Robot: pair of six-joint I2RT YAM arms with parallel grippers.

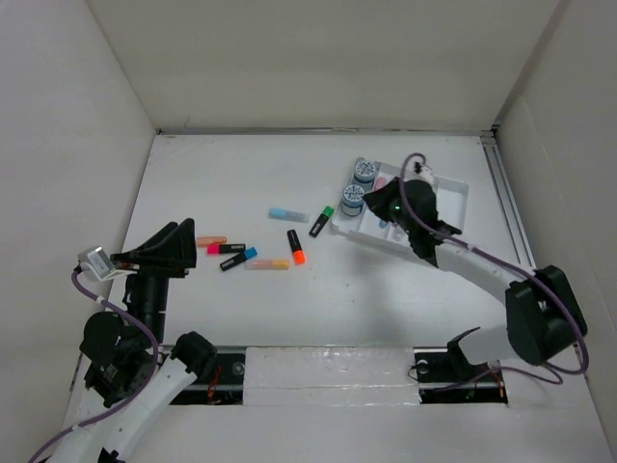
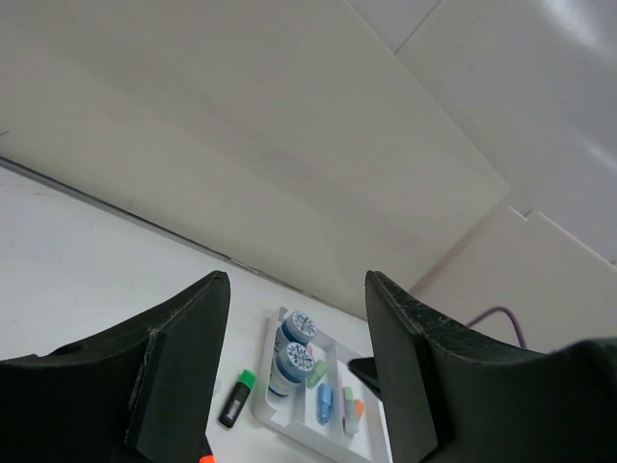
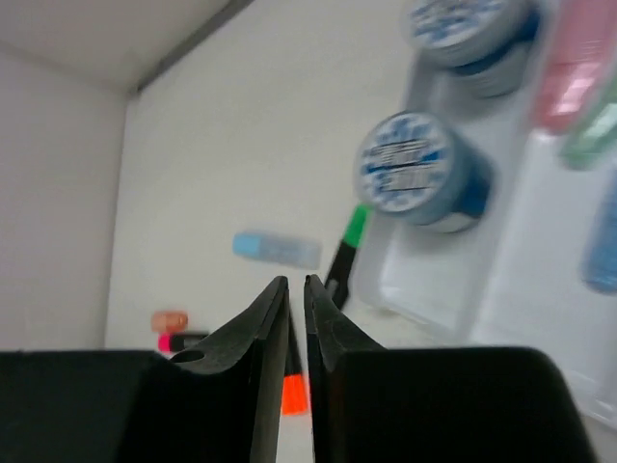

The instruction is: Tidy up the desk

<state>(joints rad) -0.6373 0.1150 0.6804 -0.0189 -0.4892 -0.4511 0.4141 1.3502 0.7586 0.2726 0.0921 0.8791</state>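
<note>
The desk (image 1: 241, 174) is a white tabletop with several highlighters scattered across its middle. Among them are a light blue one (image 1: 287, 214), a green-capped black one (image 1: 322, 221) and an orange-capped black one (image 1: 296, 246). A white compartmented tray (image 1: 453, 188) at the back right holds two blue jars (image 1: 353, 197) and some pastel highlighters. My right gripper (image 1: 371, 201) hovers over the tray's left part. Its jaws are shut to a thin slit with nothing between them (image 3: 296, 282). My left gripper (image 1: 169, 249) hangs open and empty above the desk's left side (image 2: 296, 289).
More highlighters lie left of centre: an orange one (image 1: 211, 241), a pink-capped one (image 1: 226, 249), a blue-capped one (image 1: 238, 258) and a pale yellow one (image 1: 268, 263). The green-capped highlighter (image 3: 345, 253) rests against the tray's left wall (image 3: 386, 289). White walls enclose the desk.
</note>
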